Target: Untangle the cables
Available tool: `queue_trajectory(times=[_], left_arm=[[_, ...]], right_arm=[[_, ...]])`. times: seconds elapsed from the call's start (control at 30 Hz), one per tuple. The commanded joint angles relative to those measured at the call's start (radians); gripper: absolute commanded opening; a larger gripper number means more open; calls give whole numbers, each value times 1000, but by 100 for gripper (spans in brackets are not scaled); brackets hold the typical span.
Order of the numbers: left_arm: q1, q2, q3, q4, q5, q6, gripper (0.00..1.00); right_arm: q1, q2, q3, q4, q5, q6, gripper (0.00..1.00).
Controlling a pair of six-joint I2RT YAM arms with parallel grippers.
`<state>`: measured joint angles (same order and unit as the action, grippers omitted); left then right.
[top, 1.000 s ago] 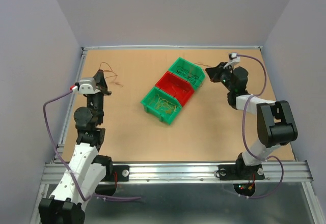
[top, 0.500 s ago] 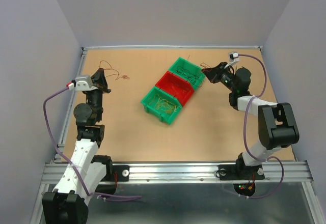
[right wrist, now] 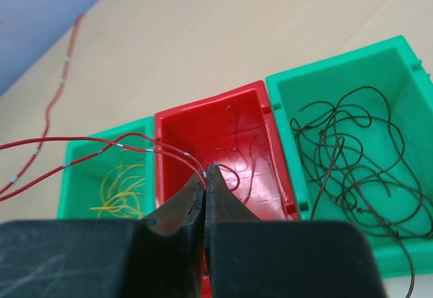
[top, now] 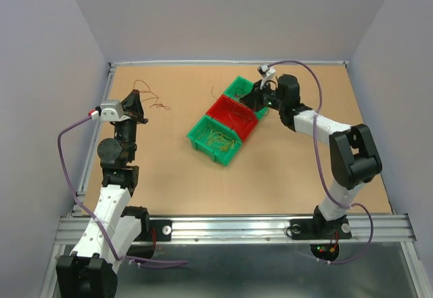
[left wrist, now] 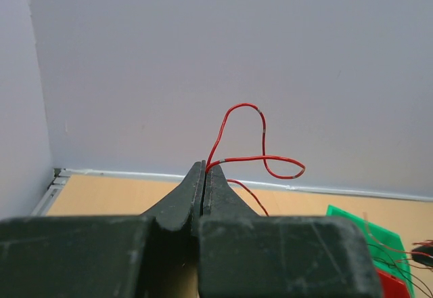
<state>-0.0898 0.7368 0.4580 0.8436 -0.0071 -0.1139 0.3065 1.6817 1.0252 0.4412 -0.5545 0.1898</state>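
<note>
My left gripper [top: 140, 101] [left wrist: 204, 167] is held above the table's far left and is shut on a thin red cable [left wrist: 261, 133] [top: 150, 99] that loops up from its tips. My right gripper [top: 247, 99] [right wrist: 208, 171] hovers over the red bin [top: 243, 130] [right wrist: 210, 101]. It is shut on another red cable [right wrist: 101, 142], whose two strands trail off to the left. Inside the red bin lie more thin red cables [right wrist: 247, 152]. Dark cables [right wrist: 352, 149] fill the far green bin [top: 238, 80] [right wrist: 338, 57]. Yellow cables [right wrist: 122, 186] lie in the near green bin [top: 203, 144] [right wrist: 63, 189].
The three bins stand in a diagonal row at mid-table. A loose red strand [right wrist: 61, 81] shows against the wooden table [top: 169, 176] beyond them. Grey walls close in the left, far and right sides. A metal rail [top: 237, 229] carries both arm bases.
My right arm swung left from the table's far right side to above the red bin, carrying its red cable. The left gripper held nearly still.
</note>
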Motion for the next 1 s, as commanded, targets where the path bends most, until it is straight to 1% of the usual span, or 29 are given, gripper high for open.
queue_trajectory(times=[0.0,0.03,0.1,0.13,0.17,0.27,0.37,0.43,0.47,0.53,0.57,0.63,0.67,0.73,0.77,0.83,0.87,0.97], left_arm=[[4,-19,2,80,38,2,0],[4,-16,1,81,42,3,0],[5,-11,2,81,50,2,0],[4,-11,4,81,53,2,0],[5,-10,2,81,58,2,0],[4,-8,4,78,62,2,0],[4,-11,4,80,67,3,0],[4,-10,4,81,65,3,0],[4,-10,4,81,68,3,0],[4,-10,2,81,71,3,0],[4,-11,4,81,75,3,0],[4,-10,2,83,79,6,0],[4,-8,2,83,82,6,0],[4,-11,1,84,88,6,0],[4,-11,1,84,91,6,0],[4,-13,1,86,104,8,0],[5,-13,-1,87,110,8,0],[4,-11,-2,91,127,10,0]], right_arm=[[49,169,224,-287,119,-156,0],[58,208,271,-415,116,-188,1],[97,291,367,-566,129,-254,1],[112,358,427,-650,169,-272,1],[130,380,449,-668,282,-265,1],[131,432,493,-682,370,-224,1],[132,434,498,-705,364,-233,1],[132,421,484,-707,369,-237,4],[132,403,469,-707,378,-242,9],[132,383,458,-707,380,-248,13],[132,372,452,-704,375,-251,17],[132,336,426,-690,349,-253,20],[132,325,417,-670,338,-253,25],[132,276,389,-636,309,-245,29],[132,257,362,-607,301,-237,36],[134,208,332,-582,283,-230,41],[132,193,304,-558,280,-222,45],[132,135,256,-515,288,-208,51]])
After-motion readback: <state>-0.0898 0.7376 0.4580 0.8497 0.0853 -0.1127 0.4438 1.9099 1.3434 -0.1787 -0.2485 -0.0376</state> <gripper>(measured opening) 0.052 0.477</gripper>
